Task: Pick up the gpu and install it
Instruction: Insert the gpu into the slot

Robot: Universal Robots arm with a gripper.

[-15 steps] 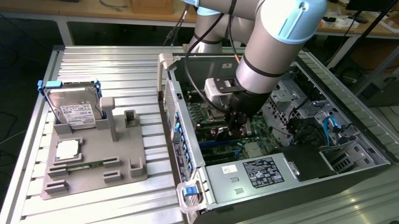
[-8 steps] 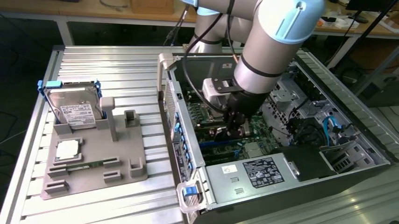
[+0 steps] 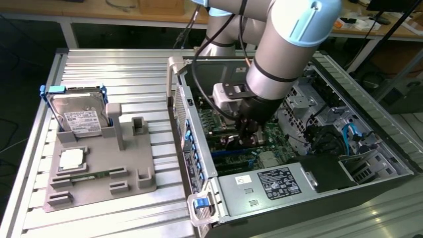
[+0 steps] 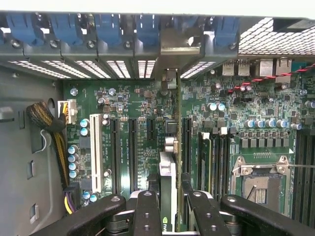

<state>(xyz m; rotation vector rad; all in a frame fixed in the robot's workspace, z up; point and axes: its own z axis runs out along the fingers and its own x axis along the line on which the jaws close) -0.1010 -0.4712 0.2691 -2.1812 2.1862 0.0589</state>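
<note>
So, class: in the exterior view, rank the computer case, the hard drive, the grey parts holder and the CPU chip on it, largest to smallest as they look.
1. computer case
2. grey parts holder
3. hard drive
4. CPU chip

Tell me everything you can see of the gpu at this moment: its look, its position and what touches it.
The gpu stands on edge inside the open computer case, held over the green motherboard. In the wrist view it shows edge-on: a thin card with a green board and a black cooler face, and its silver metal bracket reaching the case's rear slot wall. The pincer is shut on it, black fingers on either side. Whether it is fully seated in a slot cannot be told.
</note>
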